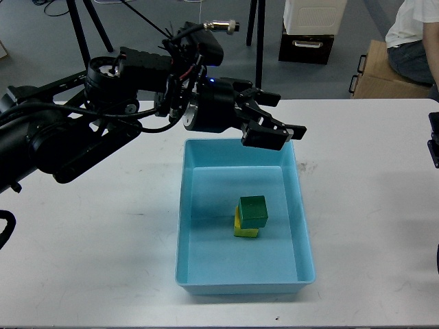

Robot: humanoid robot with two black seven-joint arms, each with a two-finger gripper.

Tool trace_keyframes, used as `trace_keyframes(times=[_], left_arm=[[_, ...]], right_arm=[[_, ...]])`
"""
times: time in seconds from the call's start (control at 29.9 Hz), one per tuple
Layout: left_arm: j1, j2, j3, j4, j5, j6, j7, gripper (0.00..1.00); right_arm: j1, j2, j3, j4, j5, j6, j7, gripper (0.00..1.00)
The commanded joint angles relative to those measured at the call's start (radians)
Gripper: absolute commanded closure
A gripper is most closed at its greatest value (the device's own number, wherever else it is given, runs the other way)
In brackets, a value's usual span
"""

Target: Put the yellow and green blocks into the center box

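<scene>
A green block (252, 209) sits on top of a yellow block (245, 230), slightly offset, inside the light blue box (306, 233) at the table's center. My left gripper (287, 115) is open and empty, raised above the box's far rim, well clear of the blocks. A small dark part of my right arm (433, 140) shows at the right edge; its fingers cannot be made out.
The white table (370, 205) surrounds the box. Behind the table stand black stand legs (259, 48), a white and black container (309, 31) on the floor, a cardboard box (384, 72) and a seated person (415, 34).
</scene>
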Motion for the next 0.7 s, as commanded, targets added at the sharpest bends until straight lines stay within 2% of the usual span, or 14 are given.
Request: trace_keyframes(times=[0.0,0.1,0.37,0.47,0.6,0.63,0.67], left_arm=[[0.162,-0.003,-0.276,-0.027,-0.006,0.0,0.0,0.01],[0.253,-0.014,-0.428,-0.029,-0.004,0.0,0.0,0.01],[0.437,-0.028,-0.557,-0.026,-0.082,0.0,0.0,0.01],[0.495,-0.059,-0.56,-0.026,-0.214,0.0,0.0,0.01],[0.566,-0.075,-0.545,-0.026,-0.538,0.0,0.0,0.01],[0.578,-0.078,-0.543,-0.026,-0.649,0.011,0.019,0.0],[0.592,-0.079,-0.54,-0.028,-0.752,0.056,0.081,0.0]], right_arm=[[0.09,0.001,-0.079,-0.008,0.192,0.048,0.0,0.01],[0.162,0.001,-0.13,-0.006,0.317,0.068,0.0,0.01],[0.22,0.041,-0.14,-0.005,0.541,0.113,-0.002,0.01],[0.207,0.07,-0.139,-0.005,0.645,0.131,0.0,0.01],[0.185,0.119,-0.131,0.0,0.717,0.177,-0.002,0.01],[0.181,0.121,-0.127,0.001,0.726,0.188,-0.002,0.01],[0.173,0.121,-0.122,0.001,0.733,0.197,-0.002,0.01]])
